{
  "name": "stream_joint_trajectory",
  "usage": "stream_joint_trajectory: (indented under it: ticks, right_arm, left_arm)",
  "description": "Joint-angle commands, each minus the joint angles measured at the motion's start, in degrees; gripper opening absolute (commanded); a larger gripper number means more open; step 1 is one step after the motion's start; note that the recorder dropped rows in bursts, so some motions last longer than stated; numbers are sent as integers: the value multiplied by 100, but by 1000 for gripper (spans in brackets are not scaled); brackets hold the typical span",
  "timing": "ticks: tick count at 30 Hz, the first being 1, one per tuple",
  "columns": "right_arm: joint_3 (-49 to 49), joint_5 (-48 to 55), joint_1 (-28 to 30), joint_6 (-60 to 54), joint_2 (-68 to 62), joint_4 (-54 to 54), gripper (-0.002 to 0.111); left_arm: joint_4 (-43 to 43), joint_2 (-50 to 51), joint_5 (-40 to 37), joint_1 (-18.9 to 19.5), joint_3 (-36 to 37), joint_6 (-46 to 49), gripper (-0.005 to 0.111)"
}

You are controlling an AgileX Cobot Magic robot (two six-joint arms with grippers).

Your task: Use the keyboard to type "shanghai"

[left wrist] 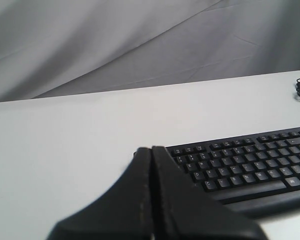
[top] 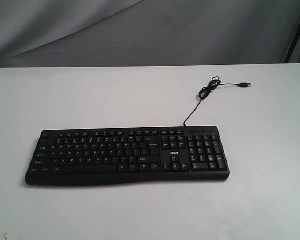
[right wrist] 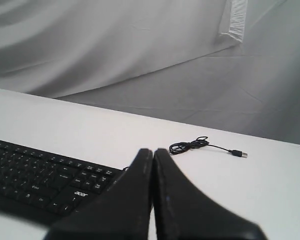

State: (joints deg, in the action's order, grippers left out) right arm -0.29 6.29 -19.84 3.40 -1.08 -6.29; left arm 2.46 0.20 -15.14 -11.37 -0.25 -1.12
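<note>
The black keyboard [top: 127,155] lies flat on the white table, white legends up, with its number pad and "acer" logo toward the right. Its thin black cable [top: 210,90] runs back to a small coil and a loose USB plug. Neither gripper shows in the exterior view. In the left wrist view my left gripper [left wrist: 151,149] is shut and empty, raised off the keyboard's [left wrist: 250,162] left end. In the right wrist view my right gripper [right wrist: 153,151] is shut and empty, held back in front of the keyboard's [right wrist: 40,177] number-pad end, which its fingers hide.
A grey draped cloth [top: 140,30] hangs behind the table [top: 140,210]. The coiled cable [right wrist: 190,146] and USB plug [right wrist: 238,153] lie on the table behind the keyboard's right end. A dark stand leg [top: 297,35] stands at the far right.
</note>
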Motion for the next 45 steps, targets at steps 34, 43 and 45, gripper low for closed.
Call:
stream_joint_trajectory:
  ticks: [34, 43, 45]
  right_arm:
    - [29, 1307, 57, 63, 108, -126, 0]
    - [29, 1307, 57, 63, 108, -126, 0]
    - [29, 1307, 57, 63, 108, -126, 0]
  left_arm:
    - [4, -20, 27, -23, 25, -16, 0]
    - [4, -20, 27, -23, 25, -16, 0]
    - [4, -20, 27, -23, 25, -16, 0]
